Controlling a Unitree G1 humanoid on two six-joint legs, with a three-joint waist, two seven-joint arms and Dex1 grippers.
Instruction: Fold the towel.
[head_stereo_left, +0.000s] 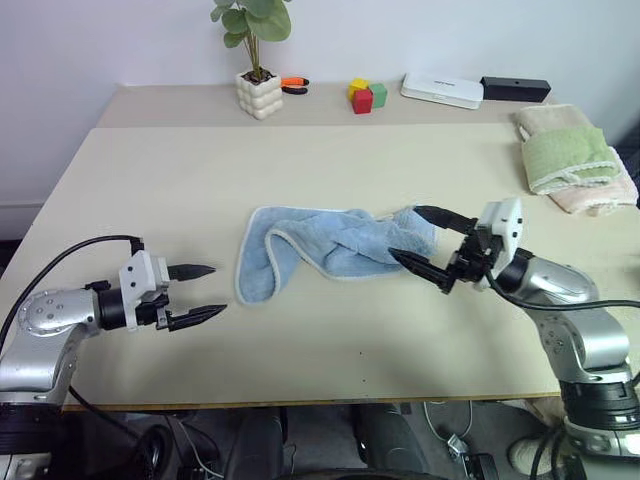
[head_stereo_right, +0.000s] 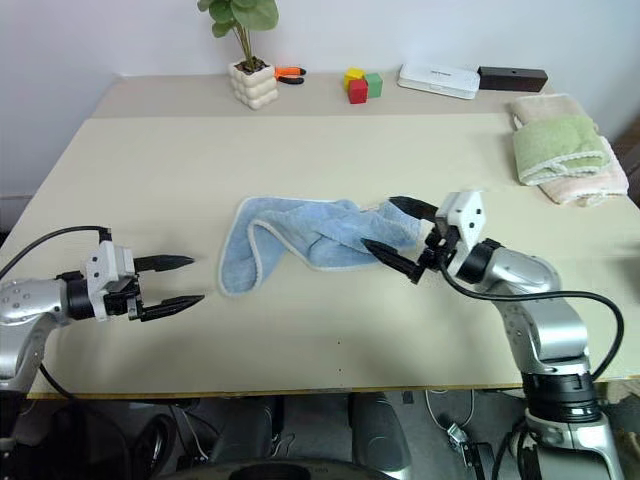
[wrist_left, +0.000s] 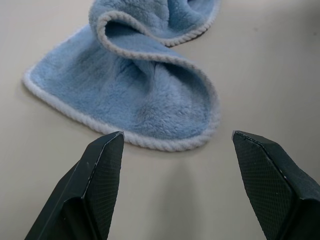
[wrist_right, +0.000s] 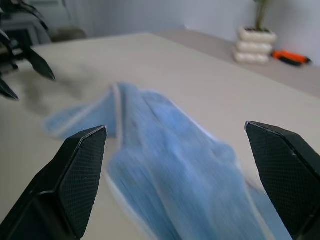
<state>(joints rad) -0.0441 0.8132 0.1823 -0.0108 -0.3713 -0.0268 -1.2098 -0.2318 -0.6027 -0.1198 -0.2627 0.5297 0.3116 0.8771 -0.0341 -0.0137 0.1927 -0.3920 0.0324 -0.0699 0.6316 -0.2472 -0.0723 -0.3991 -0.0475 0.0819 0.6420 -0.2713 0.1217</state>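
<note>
The light blue towel (head_stereo_left: 320, 245) lies crumpled and twisted in the middle of the beige table (head_stereo_left: 300, 160), its whitish edging curling at the left end (wrist_left: 150, 100). My left gripper (head_stereo_left: 205, 293) hovers open a short way left of the towel's left end, nothing between its fingers. My right gripper (head_stereo_left: 428, 238) stands open at the towel's right end, one finger above the cloth and one in front of it; the fingers are apart and hold nothing. The right wrist view looks along the towel (wrist_right: 170, 165) toward the left gripper (wrist_right: 20, 65).
A green towel on a pale pink towel (head_stereo_left: 572, 158) sits folded at the right edge. Along the back stand a potted plant (head_stereo_left: 258, 60), an orange tool (head_stereo_left: 294, 84), coloured blocks (head_stereo_left: 366, 96), a white box (head_stereo_left: 442, 89) and a black box (head_stereo_left: 515, 88).
</note>
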